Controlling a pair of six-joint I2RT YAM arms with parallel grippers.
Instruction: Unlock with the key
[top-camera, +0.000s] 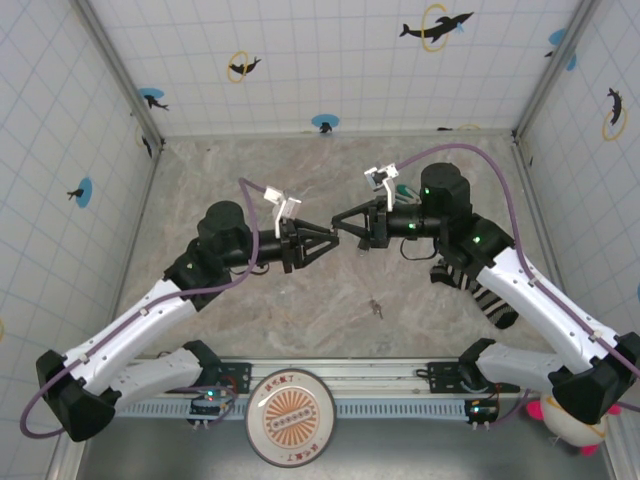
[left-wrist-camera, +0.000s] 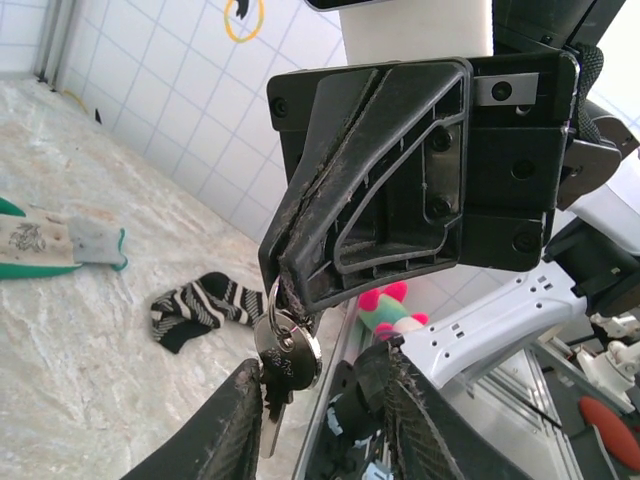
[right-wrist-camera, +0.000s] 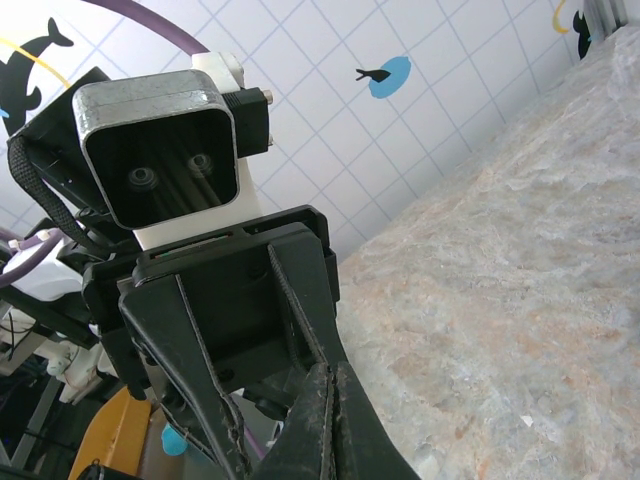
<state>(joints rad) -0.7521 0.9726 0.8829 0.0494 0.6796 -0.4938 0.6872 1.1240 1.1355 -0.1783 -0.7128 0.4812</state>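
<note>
Silvery key (left-wrist-camera: 286, 362) at right gripper (left-wrist-camera: 284, 284), left wrist view

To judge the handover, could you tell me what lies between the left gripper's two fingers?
The key, dangling on its ring from the shut right gripper; the left wrist view shows it.

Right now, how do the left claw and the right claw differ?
The right claw is shut; the left claw is open. The right claw pinches the key by its ring; the left claw only flanks it. Both are black, meeting tip to tip above the table.
</note>
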